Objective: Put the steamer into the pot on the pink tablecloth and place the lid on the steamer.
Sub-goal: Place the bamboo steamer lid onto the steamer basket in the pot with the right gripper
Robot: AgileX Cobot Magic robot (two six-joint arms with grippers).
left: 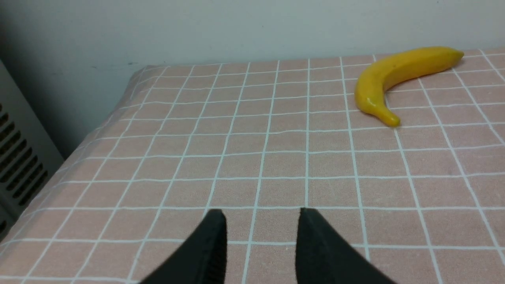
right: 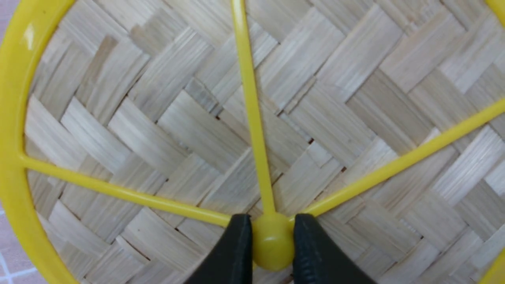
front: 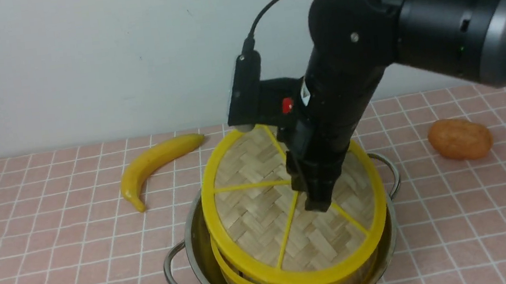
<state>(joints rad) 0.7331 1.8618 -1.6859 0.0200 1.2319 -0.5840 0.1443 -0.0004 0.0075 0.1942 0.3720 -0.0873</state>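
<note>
One arm slants down, right pincer (right: 272, 225) clenched on the lid (front: 259, 198) hub; left pincer (left: 262, 216) hangs released.

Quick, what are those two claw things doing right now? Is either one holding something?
Left end effector: open, holding nothing.
Right end effector: closed on the lid, gripping its yellow centre hub.

A yellow banana (front: 156, 160) lies to the left, an orange-brown object (front: 460, 139) well apart on the right, both before a pale wall (front: 84, 61).
</note>
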